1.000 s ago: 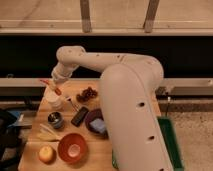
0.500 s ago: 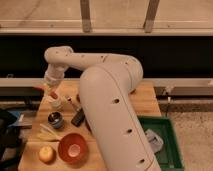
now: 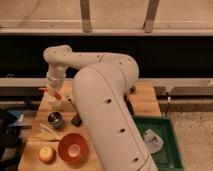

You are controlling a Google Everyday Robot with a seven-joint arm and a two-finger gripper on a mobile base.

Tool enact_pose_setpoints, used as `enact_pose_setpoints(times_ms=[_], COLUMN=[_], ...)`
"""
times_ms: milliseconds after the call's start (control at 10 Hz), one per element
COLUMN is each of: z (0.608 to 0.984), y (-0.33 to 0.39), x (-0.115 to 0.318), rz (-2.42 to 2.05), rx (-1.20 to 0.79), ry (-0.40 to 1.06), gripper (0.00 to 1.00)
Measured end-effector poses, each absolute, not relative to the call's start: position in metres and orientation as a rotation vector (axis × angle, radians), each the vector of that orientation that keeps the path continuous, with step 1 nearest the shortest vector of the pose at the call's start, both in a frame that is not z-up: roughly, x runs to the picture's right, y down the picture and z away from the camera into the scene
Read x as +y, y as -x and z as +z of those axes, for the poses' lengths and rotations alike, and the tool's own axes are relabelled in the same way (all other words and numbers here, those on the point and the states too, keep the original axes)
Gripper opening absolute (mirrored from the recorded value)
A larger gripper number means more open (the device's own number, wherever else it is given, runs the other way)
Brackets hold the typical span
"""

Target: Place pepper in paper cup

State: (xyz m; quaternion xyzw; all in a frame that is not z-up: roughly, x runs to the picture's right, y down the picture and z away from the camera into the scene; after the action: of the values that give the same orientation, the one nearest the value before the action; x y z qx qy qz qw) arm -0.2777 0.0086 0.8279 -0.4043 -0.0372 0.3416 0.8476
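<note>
My gripper point(image 3: 53, 93) hangs at the back left of the wooden table point(image 3: 145, 100), at the end of the white arm. It is opening around the pepper point(image 3: 46, 91), a small red-orange piece that sticks out to the left of the fingers. The paper cup point(image 3: 55, 104), small and white, stands directly under the gripper, with the pepper just above its rim. The arm hides the middle of the table.
A small dark metallic cup point(image 3: 56, 119) stands in front of the paper cup. An orange-red bowl point(image 3: 72, 148), a yellow fruit point(image 3: 46, 153) and pale strips point(image 3: 47, 132) lie at the front left. A green bin point(image 3: 161, 145) sits to the right of the table.
The gripper has moved left and down with the pepper to just over the paper cup. The arm now covers more of the table, hiding the dark red berries.
</note>
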Motion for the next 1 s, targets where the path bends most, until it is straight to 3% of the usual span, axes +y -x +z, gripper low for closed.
enact_pose_setpoints(times_ms=[300, 400, 1000], z=[0.836, 0.837, 0.831], y=[0.276, 0.277, 0.282], x=[0.011, 0.013, 0.003], rz=[0.725, 0.722, 0.704], rx=[-0.055, -0.049, -0.049], ry=[0.865, 0.869, 0.841], gripper=[0.71, 0.77, 0.8])
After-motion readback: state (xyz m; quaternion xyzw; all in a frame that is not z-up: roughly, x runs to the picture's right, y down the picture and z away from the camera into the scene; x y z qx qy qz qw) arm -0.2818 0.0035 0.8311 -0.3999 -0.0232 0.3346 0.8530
